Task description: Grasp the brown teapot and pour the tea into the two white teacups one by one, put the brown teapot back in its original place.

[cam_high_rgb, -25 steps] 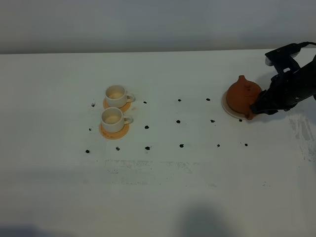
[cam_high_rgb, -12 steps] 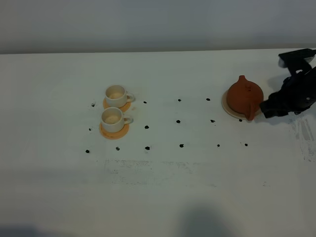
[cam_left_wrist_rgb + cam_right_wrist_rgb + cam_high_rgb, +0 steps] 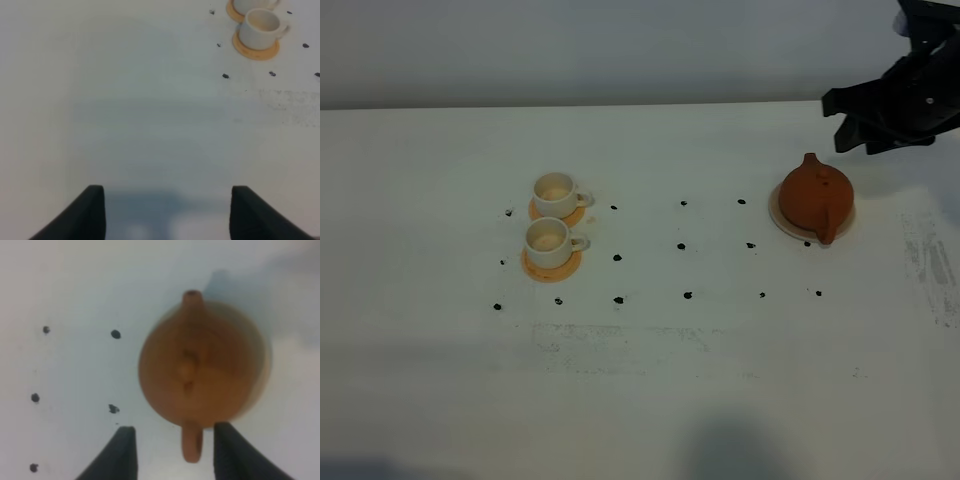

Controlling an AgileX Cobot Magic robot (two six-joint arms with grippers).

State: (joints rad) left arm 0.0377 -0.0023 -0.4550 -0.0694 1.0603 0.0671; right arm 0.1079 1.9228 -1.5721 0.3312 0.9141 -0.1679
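The brown teapot stands upright on its pale saucer at the right of the table, its loop handle toward the front. My right gripper hangs above and behind it, open, holding nothing. From the right wrist I look straight down on the teapot and the saucer; the handle lies between my open right gripper fingers, well below them. The two white teacups sit on orange coasters at the left. My left gripper is open over bare table, with a teacup far ahead.
Small black dots mark a grid on the white table between the cups and the teapot. Scuffed patches show near the right edge and at the front middle. A grey wall runs along the back.
My right gripper let go of the teapot's handle, drew back to the right, then rose up and toward the back. The teapot settled upright on the saucer.
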